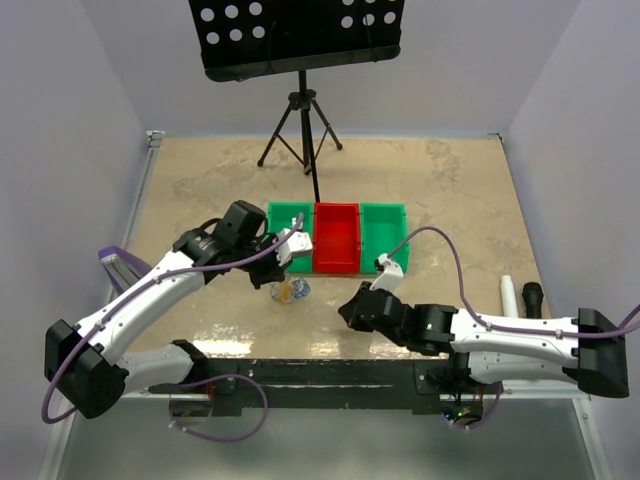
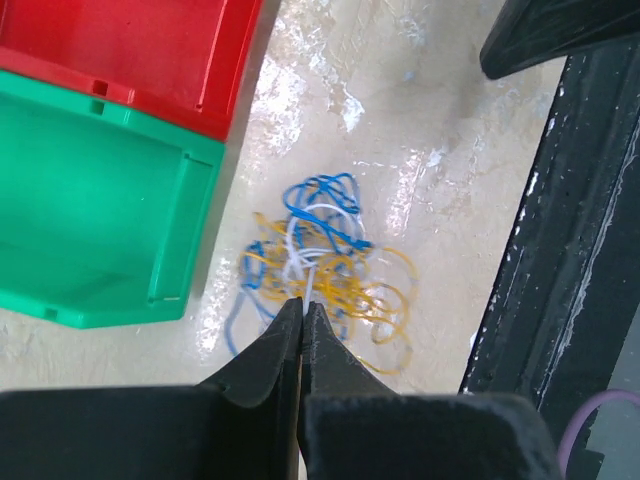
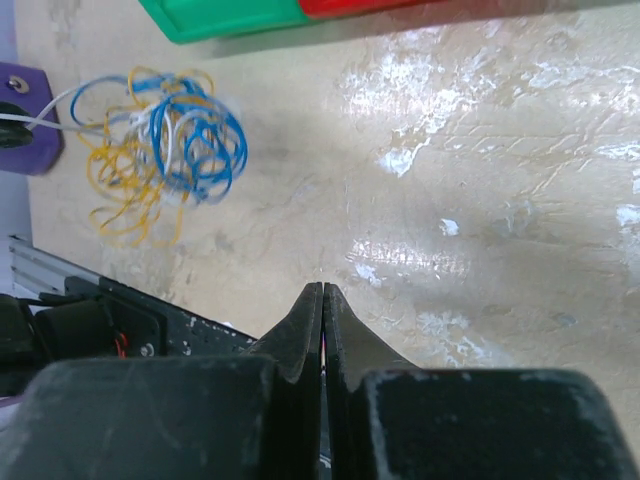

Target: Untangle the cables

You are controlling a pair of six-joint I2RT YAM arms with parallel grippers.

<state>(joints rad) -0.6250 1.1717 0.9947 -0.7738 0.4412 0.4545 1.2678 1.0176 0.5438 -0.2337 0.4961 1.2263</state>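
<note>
no readable text, labels, brands or numbers show in any view.

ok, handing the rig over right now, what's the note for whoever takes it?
Left gripper: fingers shut, tips at the cables, apparently pinching a white strand.
Right gripper: shut, empty, over bare table, off to one side of the clump.
Cables: one blue, yellow-orange and white tangle on the table, in front of the green bin.
Done: nothing separated yet.
Left: pull every strand apart.
</note>
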